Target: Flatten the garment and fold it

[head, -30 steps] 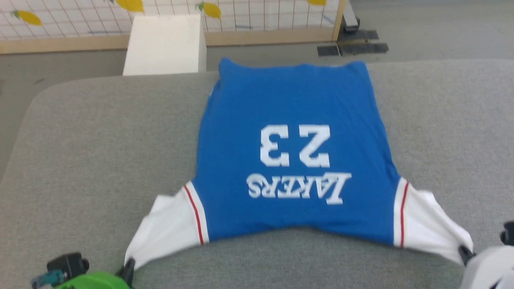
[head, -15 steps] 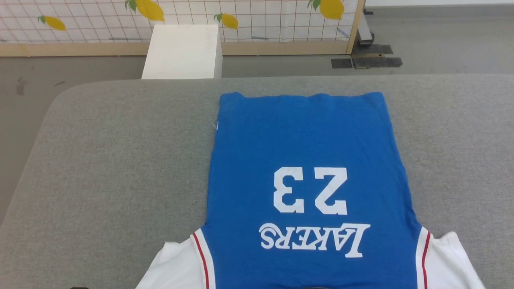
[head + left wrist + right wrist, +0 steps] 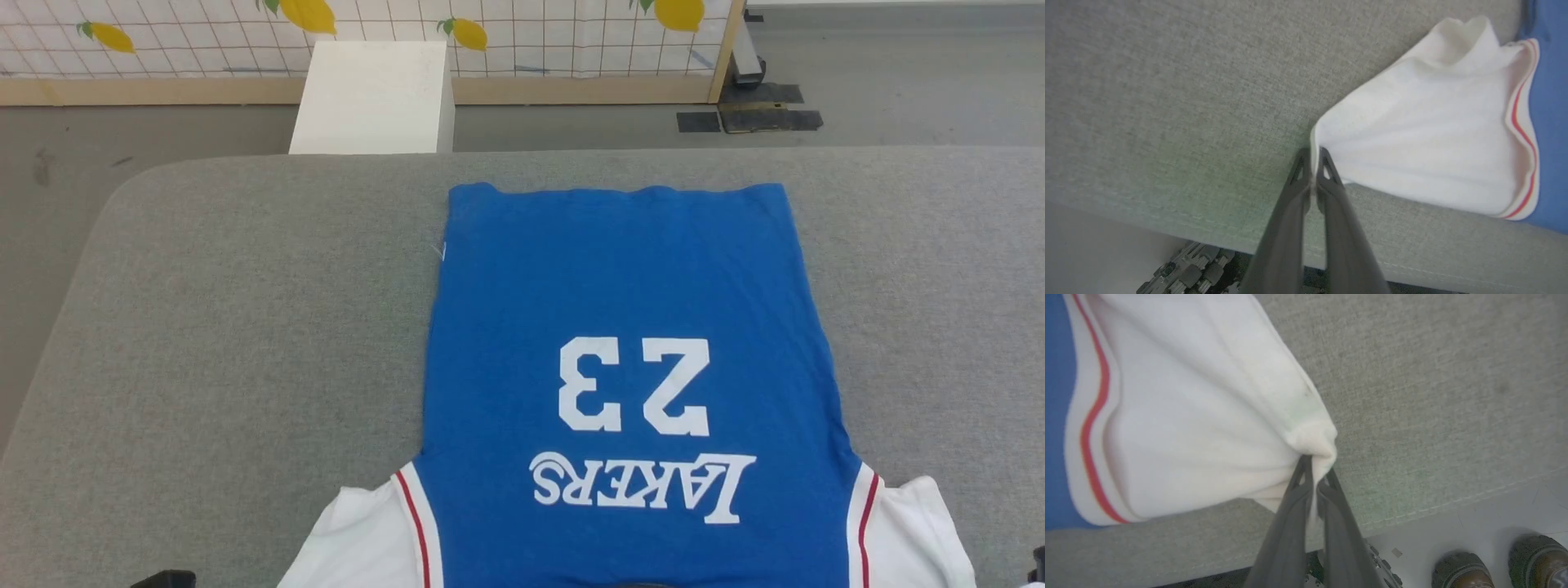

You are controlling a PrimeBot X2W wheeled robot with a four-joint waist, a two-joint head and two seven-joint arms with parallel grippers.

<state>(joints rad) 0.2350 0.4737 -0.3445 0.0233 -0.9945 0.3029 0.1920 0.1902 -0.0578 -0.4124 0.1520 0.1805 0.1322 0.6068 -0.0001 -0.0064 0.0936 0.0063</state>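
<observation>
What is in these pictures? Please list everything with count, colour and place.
garment: one, blue with white sleeves, spread on the table.
table: one, grey, under the garment.
box: one, white, floor beyond the table.
panel: one, white with yellow lemons, behind the box.
mats: a few, dark, floor beyond the table.
shoes: two, brown, floor by the table's edge.
left end effector: one, dark, shut on one white sleeve.
right end effector: one, dark, shut on the other sleeve.

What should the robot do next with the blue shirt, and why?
Probably let go of the sleeve with the right hand and take the far hem corner on the right, the left hand still holding its sleeve. The left hand and right hand each pinch a white sleeve of the garment, and both sleeves look wrinkled, while the blue body lies flat on the table.
</observation>
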